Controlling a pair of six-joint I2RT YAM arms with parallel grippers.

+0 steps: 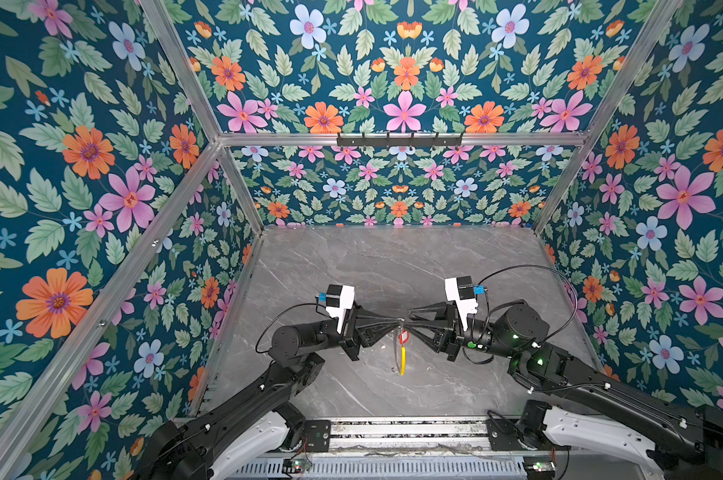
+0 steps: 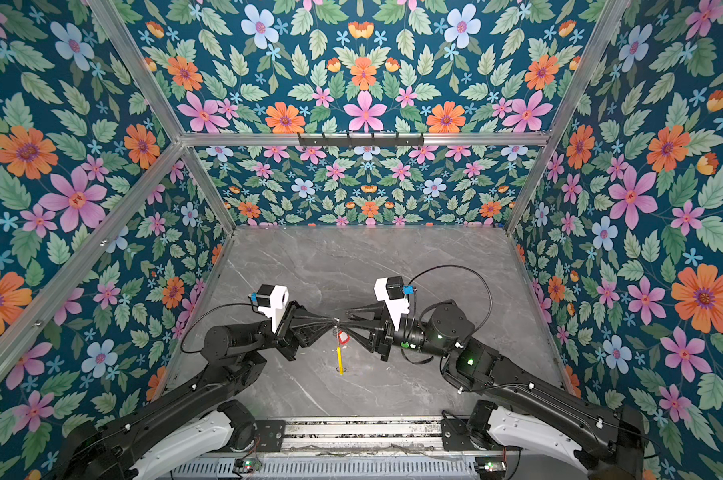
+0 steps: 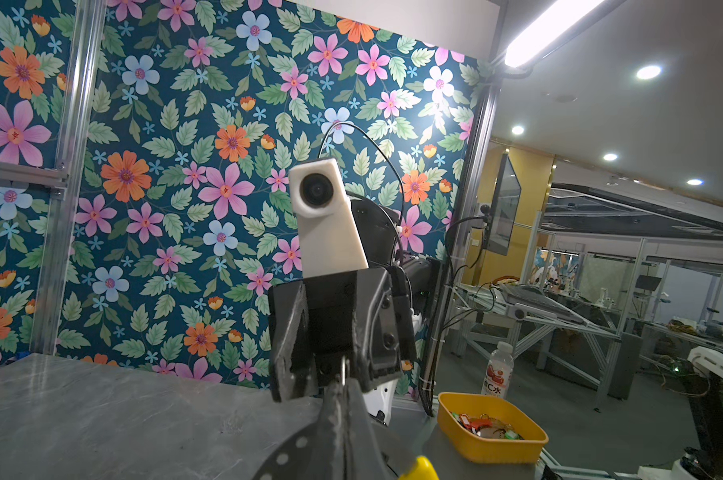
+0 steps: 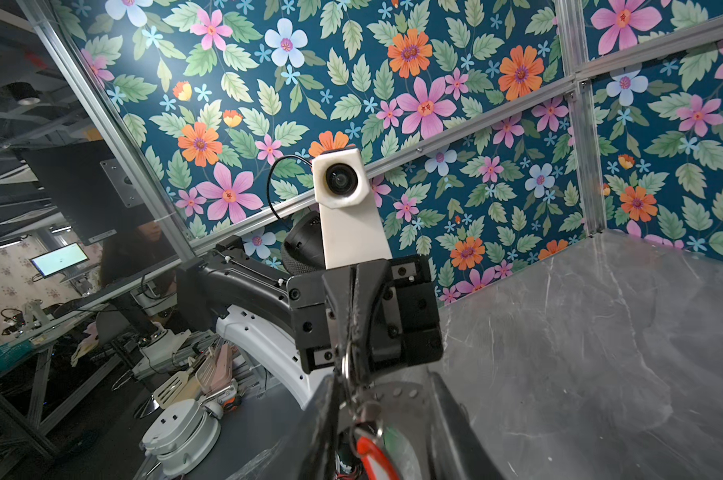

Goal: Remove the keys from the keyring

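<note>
Working red-tag key (image 1: 403, 337) off keyring (image 1: 401, 360) hung above table (image 1: 351, 270), with left gripper (image 1: 395, 322) jaws clamped on its top rim, right gripper (image 1: 409, 322) jaws apart around the key's split ring (image 4: 345, 366); next likely needs firm pinch, then pull sideways.

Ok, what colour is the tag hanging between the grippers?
Red; the tag shows best in the top external views.
</note>
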